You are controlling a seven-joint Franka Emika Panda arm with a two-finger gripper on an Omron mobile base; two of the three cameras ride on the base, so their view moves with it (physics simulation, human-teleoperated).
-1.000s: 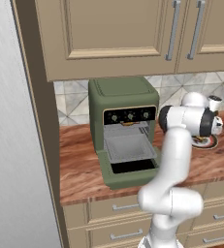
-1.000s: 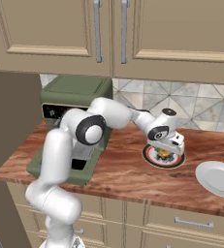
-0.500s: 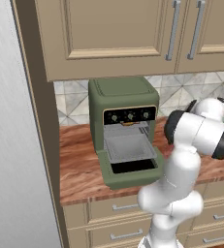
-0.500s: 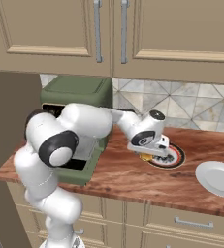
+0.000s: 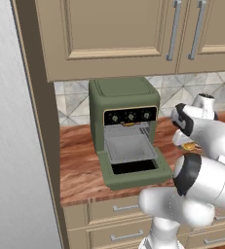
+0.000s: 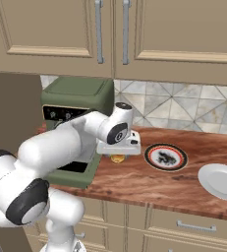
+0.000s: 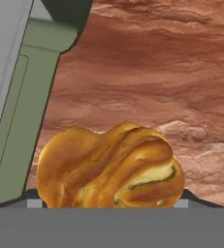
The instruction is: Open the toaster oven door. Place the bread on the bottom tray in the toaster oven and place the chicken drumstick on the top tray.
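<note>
Bread held in the end effector, right of the toaster oven — should enter level, low — bottom tray.

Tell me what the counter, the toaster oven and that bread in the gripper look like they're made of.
Counter: reddish-brown stone, perhaps marble or granite, going by its wavy veining; moderately polished.
Toaster oven: olive-green body with a flat matte look, likely painted metal, though the render leaves it open; its pulled-out tray looks like dull grey metal.
Bread: golden-brown twisted crust with a glossy glaze, paler in the folds.
</note>
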